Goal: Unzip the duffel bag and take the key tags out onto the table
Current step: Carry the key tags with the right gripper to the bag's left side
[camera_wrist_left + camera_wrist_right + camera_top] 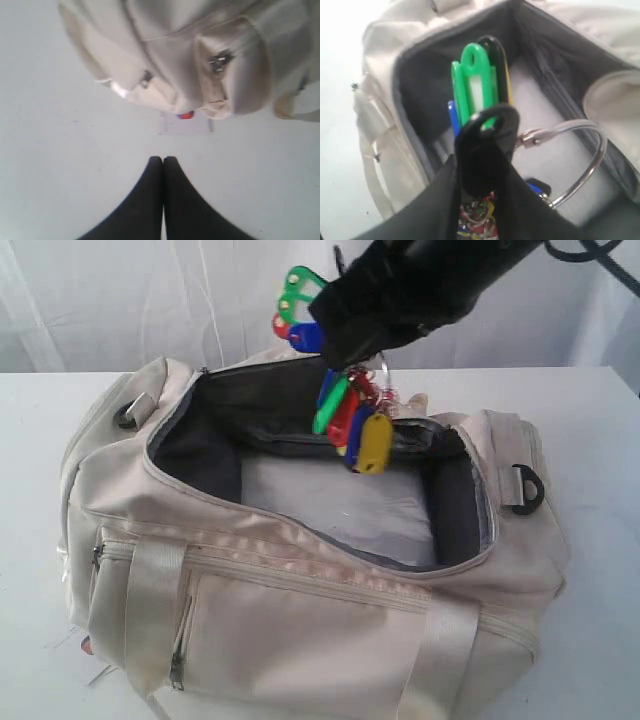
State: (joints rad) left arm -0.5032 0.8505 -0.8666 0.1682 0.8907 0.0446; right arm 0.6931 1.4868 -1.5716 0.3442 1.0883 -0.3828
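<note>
White worktop (600,490) carries the unzipped duffel bag (300,640); I hold the right tool (345,352) clenched on the key tags (352,425) above its mouth, clear of the lining (200,455) for transfer, left tool (163,161) closed alongside.

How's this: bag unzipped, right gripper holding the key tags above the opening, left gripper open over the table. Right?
No. The left wrist view shows the left gripper shut, over the table. The duffel bag is unzipped, the right gripper holds the key tags above its opening.
</note>
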